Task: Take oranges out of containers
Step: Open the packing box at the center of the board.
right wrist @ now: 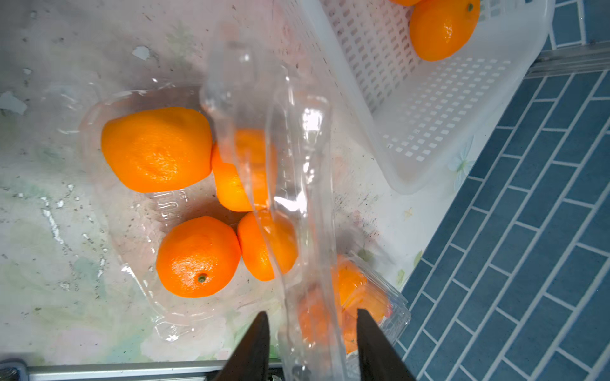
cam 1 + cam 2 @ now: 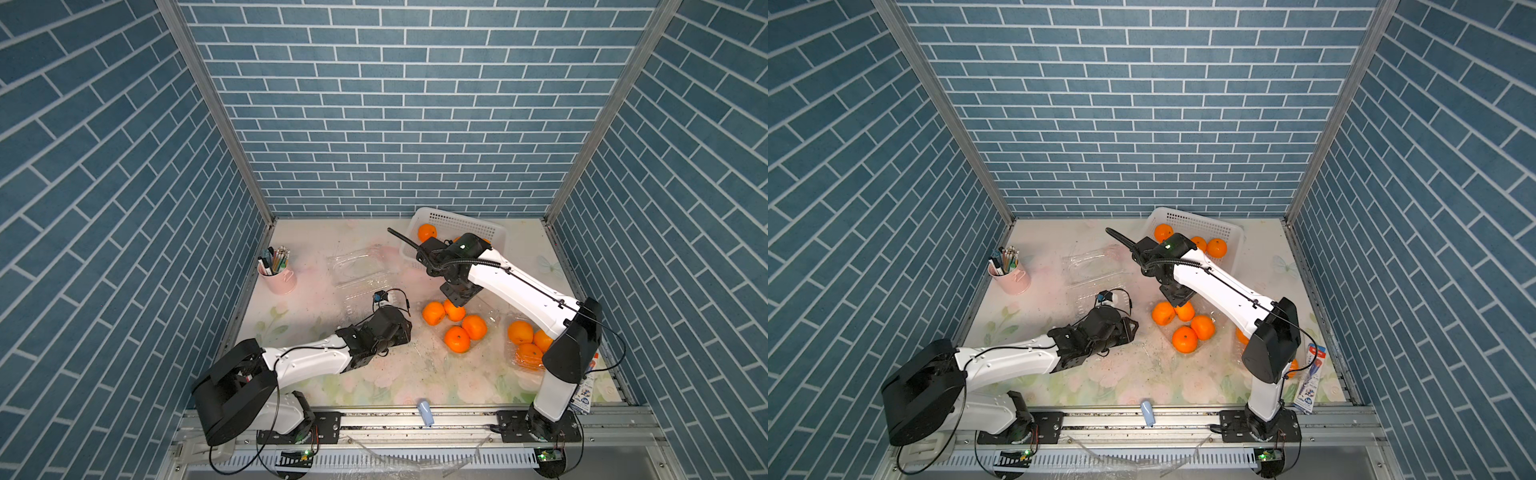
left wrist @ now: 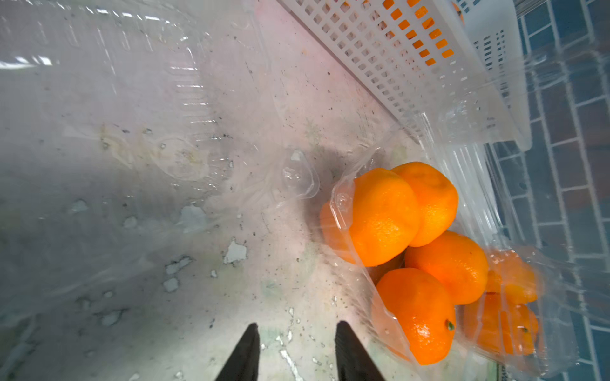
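Your right gripper [image 1: 312,312] stands parted around the raised lid [image 1: 297,148] of the clamshell [image 1: 171,204], not clamping it; your left gripper [image 3: 297,324], parted and empty, sits beside that clamshell.

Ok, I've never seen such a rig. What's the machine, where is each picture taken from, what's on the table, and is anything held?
Two robot arms share one table, each ending in a two-fingered hand. Two pictures look down on everything from above; the other two come from cameras on the wrists. On the table: a white basket with oranges, a pink cup of pens, an empty clear container, an open container of four oranges, and a third container with oranges by the right arm. The left hand is open and empty. The right hand is open too; a raised clear lid stands between its fingers, unclamped.
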Available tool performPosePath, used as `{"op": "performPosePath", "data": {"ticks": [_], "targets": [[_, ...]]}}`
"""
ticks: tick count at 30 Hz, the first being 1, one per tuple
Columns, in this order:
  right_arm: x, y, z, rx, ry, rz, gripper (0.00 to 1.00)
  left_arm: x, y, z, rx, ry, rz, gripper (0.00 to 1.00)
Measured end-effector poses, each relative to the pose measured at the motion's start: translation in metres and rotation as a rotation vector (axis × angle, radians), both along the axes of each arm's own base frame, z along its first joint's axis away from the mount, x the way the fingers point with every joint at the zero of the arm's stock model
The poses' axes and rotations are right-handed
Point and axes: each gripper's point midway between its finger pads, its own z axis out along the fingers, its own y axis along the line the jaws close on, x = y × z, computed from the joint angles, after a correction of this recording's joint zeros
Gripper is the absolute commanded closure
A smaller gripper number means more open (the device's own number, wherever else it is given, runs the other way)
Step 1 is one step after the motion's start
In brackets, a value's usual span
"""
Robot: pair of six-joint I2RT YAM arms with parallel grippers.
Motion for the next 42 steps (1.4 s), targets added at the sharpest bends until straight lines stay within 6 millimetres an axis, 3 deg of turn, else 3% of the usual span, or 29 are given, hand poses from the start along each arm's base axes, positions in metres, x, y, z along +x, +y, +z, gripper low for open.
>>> {"op": "performPosePath", "data": {"ticks": [4, 8, 17, 20, 27, 32, 33, 34, 36, 39, 42], "targets": [[0.001, -0.014, -0.007, -0.023, 0.013, -0.029, 0.54, 0.000, 0.007, 0.004, 0.020, -0.010, 0.003, 0.45], [-0.002, -0.028, -0.011, -0.008, 0.030, -0.058, 0.71, -0.002, 0.010, 0.005, 0.033, -0.017, -0.008, 0.41], [-0.017, -0.067, -0.017, 0.160, 0.070, -0.182, 0.87, -0.006, 0.016, 0.025, 0.039, -0.062, -0.075, 0.31], [-0.018, -0.067, -0.018, 0.218, 0.085, -0.208, 0.90, -0.009, 0.018, 0.035, 0.053, -0.085, -0.108, 0.29], [-0.034, -0.046, -0.033, 0.383, 0.155, -0.206, 0.91, -0.011, 0.028, 0.057, 0.074, -0.135, -0.137, 0.25], [-0.053, -0.050, -0.050, 0.422, 0.189, -0.251, 0.80, -0.013, 0.039, 0.059, 0.091, -0.138, -0.127, 0.21], [-0.057, -0.052, -0.053, 0.418, 0.191, -0.263, 0.73, -0.013, 0.042, 0.059, 0.094, -0.139, -0.123, 0.20], [-0.060, -0.055, -0.055, 0.416, 0.191, -0.283, 0.59, -0.013, 0.044, 0.059, 0.099, -0.137, -0.119, 0.19], [-0.064, -0.062, -0.058, 0.405, 0.182, -0.317, 0.48, -0.013, 0.048, 0.060, 0.106, -0.137, -0.114, 0.17], [-0.068, -0.073, -0.051, 0.392, 0.137, -0.359, 0.38, -0.013, 0.053, 0.060, 0.121, -0.143, -0.108, 0.13], [-0.069, -0.083, -0.032, 0.405, 0.067, -0.396, 0.34, -0.013, 0.058, 0.059, 0.144, -0.146, -0.104, 0.10]]}}
